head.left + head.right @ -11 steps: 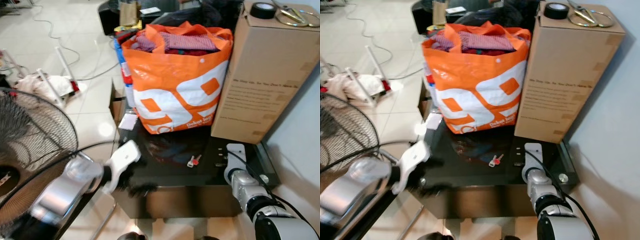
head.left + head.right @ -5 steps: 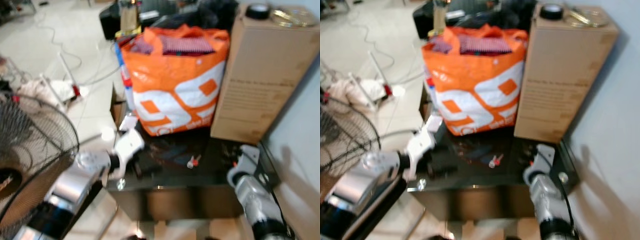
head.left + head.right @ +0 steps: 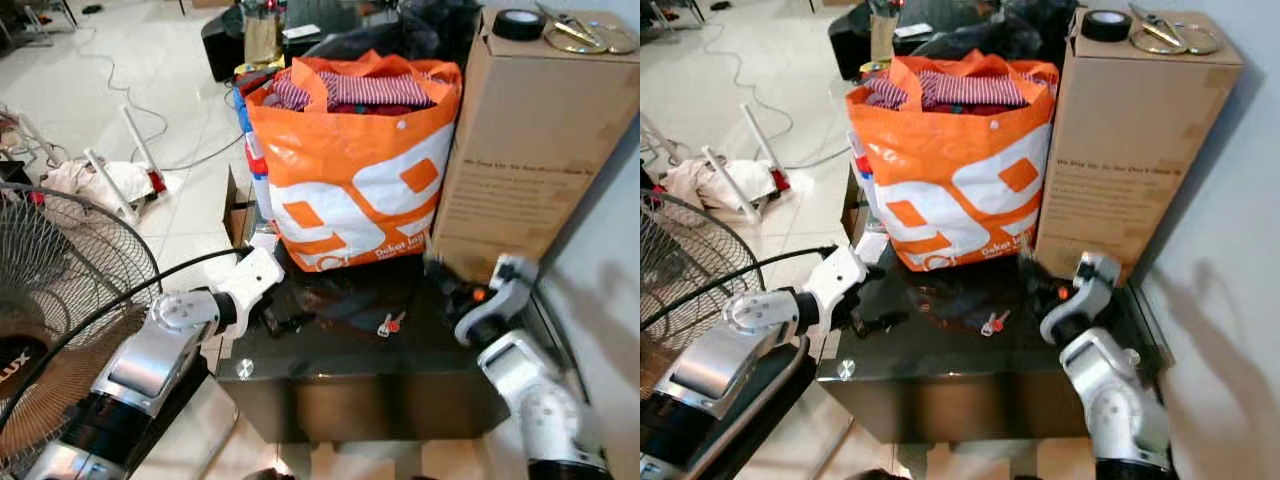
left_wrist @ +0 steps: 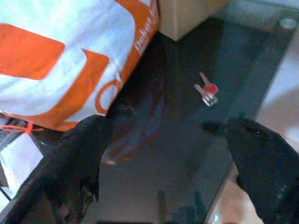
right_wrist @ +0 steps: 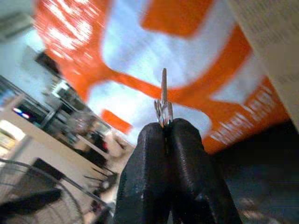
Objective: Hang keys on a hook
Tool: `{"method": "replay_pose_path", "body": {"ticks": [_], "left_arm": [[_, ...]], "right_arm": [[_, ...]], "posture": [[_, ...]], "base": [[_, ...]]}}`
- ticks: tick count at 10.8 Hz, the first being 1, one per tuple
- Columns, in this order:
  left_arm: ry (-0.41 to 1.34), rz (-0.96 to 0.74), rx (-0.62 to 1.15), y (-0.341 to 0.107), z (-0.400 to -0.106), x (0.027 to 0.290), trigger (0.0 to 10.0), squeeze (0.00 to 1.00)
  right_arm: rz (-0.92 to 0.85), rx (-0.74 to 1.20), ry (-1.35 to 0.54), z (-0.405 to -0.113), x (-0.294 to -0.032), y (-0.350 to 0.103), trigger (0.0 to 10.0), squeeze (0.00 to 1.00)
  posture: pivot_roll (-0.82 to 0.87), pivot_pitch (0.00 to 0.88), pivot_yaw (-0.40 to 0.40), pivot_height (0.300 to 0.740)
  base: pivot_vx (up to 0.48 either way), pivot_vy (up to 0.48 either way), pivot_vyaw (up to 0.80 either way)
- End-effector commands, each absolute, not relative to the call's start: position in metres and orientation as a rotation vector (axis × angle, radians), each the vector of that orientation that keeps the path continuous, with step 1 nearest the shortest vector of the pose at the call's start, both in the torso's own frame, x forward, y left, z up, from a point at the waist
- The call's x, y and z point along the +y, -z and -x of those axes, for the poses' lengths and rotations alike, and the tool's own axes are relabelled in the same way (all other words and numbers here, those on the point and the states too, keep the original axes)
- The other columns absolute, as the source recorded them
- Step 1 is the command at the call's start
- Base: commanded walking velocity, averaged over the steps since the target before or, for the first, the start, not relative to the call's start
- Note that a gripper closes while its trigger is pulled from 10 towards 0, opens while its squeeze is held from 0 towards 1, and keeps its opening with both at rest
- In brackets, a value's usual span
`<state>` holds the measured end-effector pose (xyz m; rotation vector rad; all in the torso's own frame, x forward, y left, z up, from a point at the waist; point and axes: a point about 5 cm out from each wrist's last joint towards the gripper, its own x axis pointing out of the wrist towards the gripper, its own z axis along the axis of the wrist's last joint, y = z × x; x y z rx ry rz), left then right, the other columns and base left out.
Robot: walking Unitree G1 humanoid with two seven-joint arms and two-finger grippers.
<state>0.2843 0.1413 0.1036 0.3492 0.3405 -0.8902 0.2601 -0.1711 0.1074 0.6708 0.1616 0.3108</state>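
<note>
A small bunch of keys with a red tag (image 3: 389, 323) lies on the black glass table (image 3: 350, 365), in front of the orange bag; the left wrist view shows the keys (image 4: 207, 91) flat on the glass. My left gripper (image 3: 276, 317) hovers over the table's left part, open, its two fingers (image 4: 79, 158) spread wide, with the keys ahead of them. My right gripper (image 3: 447, 284) is raised over the table's right part near the box's foot. Its fingers (image 5: 187, 158) are shut on a thin silver metal piece (image 5: 163, 100) that sticks out past the tips.
An orange-and-white bag (image 3: 350, 160) stuffed with clothes stands at the table's back. A tall cardboard box (image 3: 530, 140) beside it carries a tape roll (image 3: 520, 22) and scissors (image 3: 578, 28). A floor fan (image 3: 60, 290) stands close on the left. A pale wall (image 3: 610, 260) lies to the right.
The camera barely shifted. My right gripper rose from the table's front right corner toward the box's foot. My left gripper reached further in over the table. The tagged keys stayed put.
</note>
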Motion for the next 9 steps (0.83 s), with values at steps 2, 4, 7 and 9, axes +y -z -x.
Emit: {"method": "replay_pose_path", "body": {"ticks": [2,4,7,9], "left_arm": [[0.724,-0.301,0.272,-0.106,-0.285,0.150,10.0,0.22],[0.533,-0.280,0.199,-0.115,-0.292,0.155,10.0,0.22],[0.432,-0.290,0.176,-0.113,-0.289,0.152,10.0,0.21],[0.427,-0.276,0.166,-0.111,-0.286,0.147,10.0,0.20]], "right_arm": [[-0.662,0.151,-0.285,-0.246,-0.172,-0.118,0.0,0.00],[-0.516,0.155,-0.141,-0.236,-0.179,-0.116,0.0,0.00],[-0.282,0.134,0.131,-0.228,-0.193,-0.105,8.0,0.00],[-0.233,0.126,0.143,-0.230,-0.194,-0.104,10.0,0.00]], "posture": [[-0.15,0.000,0.103,0.740],[-0.15,0.000,0.117,0.740],[-0.12,0.000,0.083,0.740],[-0.13,0.000,0.076,0.740]], "base": [[0.000,0.000,0.00],[0.000,0.000,0.00],[0.000,0.000,0.00],[0.000,0.000,0.00]]}}
